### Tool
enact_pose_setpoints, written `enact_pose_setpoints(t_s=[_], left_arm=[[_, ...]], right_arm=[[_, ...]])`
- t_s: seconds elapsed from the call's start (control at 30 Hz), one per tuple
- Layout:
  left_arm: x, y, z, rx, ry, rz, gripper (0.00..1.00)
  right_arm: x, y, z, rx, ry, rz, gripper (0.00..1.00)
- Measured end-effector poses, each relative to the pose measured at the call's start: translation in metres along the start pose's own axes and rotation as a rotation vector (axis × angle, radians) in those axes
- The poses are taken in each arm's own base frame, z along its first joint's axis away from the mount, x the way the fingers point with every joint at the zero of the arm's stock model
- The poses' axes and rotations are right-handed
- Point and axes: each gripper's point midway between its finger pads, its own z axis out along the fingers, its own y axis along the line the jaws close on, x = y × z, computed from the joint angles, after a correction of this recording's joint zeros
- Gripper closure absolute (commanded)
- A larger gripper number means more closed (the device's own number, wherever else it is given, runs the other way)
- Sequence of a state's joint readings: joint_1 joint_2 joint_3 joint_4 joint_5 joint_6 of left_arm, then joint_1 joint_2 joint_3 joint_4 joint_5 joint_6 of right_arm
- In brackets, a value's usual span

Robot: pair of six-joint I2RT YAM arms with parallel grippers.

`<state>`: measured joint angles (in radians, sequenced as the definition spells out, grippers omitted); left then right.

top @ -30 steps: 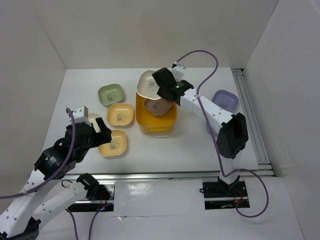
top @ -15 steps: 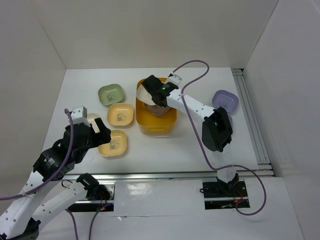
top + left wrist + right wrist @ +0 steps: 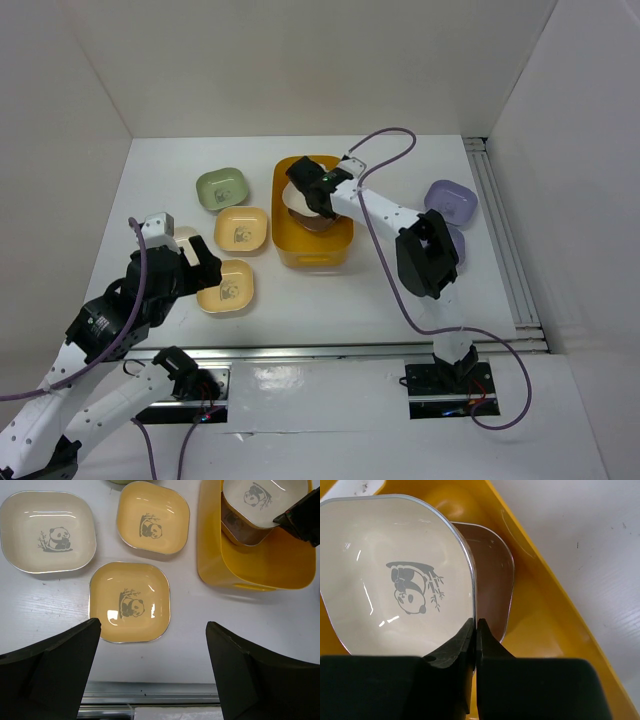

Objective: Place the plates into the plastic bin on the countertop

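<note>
Over the bin (image 3: 555, 625), right gripper (image 3: 475, 627) pinches cream plate (image 3: 400, 565).

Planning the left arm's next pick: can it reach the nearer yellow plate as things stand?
Probably yes: the left gripper hangs open over the nearer yellow plate, which lies flat on the countertop, uncovered.

Right arm (image 3: 385, 210) over yellow bin (image 3: 312, 254), cream plate (image 3: 291, 200) inside, green plate (image 3: 221, 187) and yellow plates (image 3: 241, 229) alongside

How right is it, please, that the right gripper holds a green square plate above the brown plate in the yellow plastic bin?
Wrong colour: right wrist view shows the right gripper holding a cream square plate above the brown plate in the yellow plastic bin.
</note>
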<state>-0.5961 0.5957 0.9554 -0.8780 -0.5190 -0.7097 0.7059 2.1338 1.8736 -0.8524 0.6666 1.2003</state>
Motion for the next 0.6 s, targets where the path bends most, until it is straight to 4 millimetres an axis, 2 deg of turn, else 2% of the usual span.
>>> enact_pose_setpoints(t_s=[0.13,0.17,0.2,0.23,0.3,0.47,0.6], left_arm=[[0.000,0.000,0.000,0.000,0.000,0.000,0.00],[0.000,0.000,0.000,0.000,0.000,0.000,0.00],[0.000,0.000,0.000,0.000,0.000,0.000,0.00],[0.000,0.000,0.000,0.000,0.000,0.000,0.00],[0.000,0.000,0.000,0.000,0.000,0.000,0.00],[0.001,-0.001,0.002,-0.004,0.006,0.004,0.00],[0.002,-0.001,0.005,-0.011,0.016,0.010,0.00]], right_arm=[[0.002,-0.002,0.005,0.008,0.006,-0.006,0.86],[0.001,-0.002,0.005,0.006,0.007,-0.009,0.56],[0.001,-0.001,0.006,0.003,0.006,-0.003,0.35],[0.000,0.001,0.006,-0.004,0.005,-0.006,0.26],[0.000,0.004,0.005,-0.017,0.002,-0.030,0.16],[0.000,0.016,-0.006,-0.073,-0.008,-0.078,0.14],[-0.010,0.038,-0.040,-0.197,-0.027,-0.096,0.10]])
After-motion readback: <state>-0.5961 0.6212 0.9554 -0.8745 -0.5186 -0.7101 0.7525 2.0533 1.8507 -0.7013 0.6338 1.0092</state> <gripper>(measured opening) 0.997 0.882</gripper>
